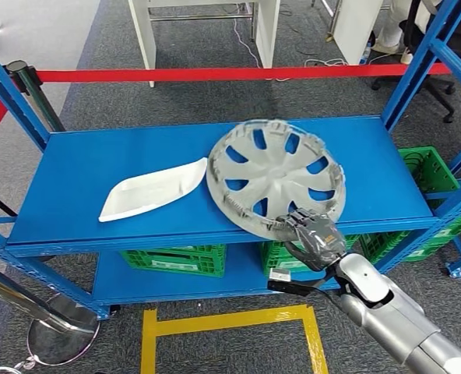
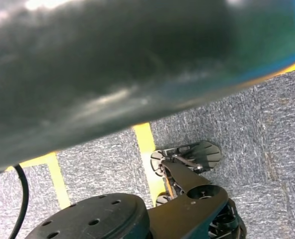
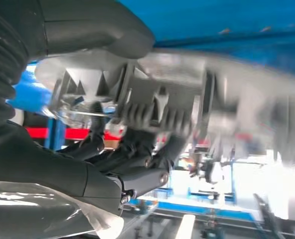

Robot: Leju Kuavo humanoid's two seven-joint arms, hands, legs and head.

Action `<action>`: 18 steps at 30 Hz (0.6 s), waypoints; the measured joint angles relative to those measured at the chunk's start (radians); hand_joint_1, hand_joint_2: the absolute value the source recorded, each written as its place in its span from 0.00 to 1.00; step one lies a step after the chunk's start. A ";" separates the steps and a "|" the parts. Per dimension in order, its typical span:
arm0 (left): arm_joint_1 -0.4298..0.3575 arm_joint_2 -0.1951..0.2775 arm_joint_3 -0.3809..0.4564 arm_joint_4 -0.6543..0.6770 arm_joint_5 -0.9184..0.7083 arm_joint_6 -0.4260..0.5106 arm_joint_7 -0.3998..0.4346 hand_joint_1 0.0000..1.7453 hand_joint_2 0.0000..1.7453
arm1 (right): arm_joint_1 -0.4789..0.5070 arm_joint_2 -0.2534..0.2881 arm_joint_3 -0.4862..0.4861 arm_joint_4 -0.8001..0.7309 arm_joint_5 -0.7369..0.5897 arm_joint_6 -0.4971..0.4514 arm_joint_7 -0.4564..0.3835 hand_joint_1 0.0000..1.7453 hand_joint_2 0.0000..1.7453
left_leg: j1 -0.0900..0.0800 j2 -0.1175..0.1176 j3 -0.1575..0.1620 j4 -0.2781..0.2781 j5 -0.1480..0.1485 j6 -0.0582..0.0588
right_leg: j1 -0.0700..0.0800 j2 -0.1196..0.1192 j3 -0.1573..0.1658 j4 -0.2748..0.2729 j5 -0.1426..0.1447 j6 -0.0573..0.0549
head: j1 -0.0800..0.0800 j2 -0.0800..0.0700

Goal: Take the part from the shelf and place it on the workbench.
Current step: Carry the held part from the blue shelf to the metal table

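The part [image 1: 273, 174], a round silver-grey wheel cover with oval cut-outs and a clip-lined rim, sits tilted on the blue shelf [image 1: 87, 175] at its front edge, right of centre. The right robot hand [image 1: 311, 236] grips its overhanging near rim, fingers [image 3: 100, 142] curled beneath.

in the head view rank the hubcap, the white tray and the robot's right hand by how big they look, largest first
1. hubcap
2. white tray
3. right hand, though it is nearer the camera, so it looks larger than it is
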State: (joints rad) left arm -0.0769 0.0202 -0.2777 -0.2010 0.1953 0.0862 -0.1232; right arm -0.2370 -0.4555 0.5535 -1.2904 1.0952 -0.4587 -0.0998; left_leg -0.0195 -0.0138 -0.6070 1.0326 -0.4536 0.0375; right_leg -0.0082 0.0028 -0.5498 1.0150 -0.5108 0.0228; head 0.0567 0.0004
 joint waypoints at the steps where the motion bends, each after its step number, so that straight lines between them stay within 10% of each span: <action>1: 0.000 0.000 0.000 0.000 0.000 0.000 0.000 0.00 0.00 | -0.004 0.000 0.003 0.005 -0.001 0.000 -0.001 0.00 1.00 | 0.000 0.000 0.000 0.000 0.000 0.000 | 0.000 0.000 0.000 0.000 0.000 0.000 | 0.000 0.000; 18: 0.001 0.000 0.000 0.000 0.000 0.000 0.000 0.00 0.00 | -0.026 0.000 0.020 0.048 -0.012 0.001 0.000 0.00 1.00 | 0.000 0.000 0.000 0.000 0.000 0.000 | 0.000 0.000 0.001 0.000 0.000 0.000 | 0.000 0.000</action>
State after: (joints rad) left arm -0.0761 0.0202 -0.2777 -0.2010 0.1953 0.0861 -0.1232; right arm -0.2634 -0.4555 0.5734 -1.2421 1.0828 -0.4582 -0.1003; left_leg -0.0195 -0.0140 -0.6067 1.0326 -0.4534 0.0377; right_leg -0.0085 0.0025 -0.5491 1.0150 -0.5108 0.0228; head 0.0567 0.0004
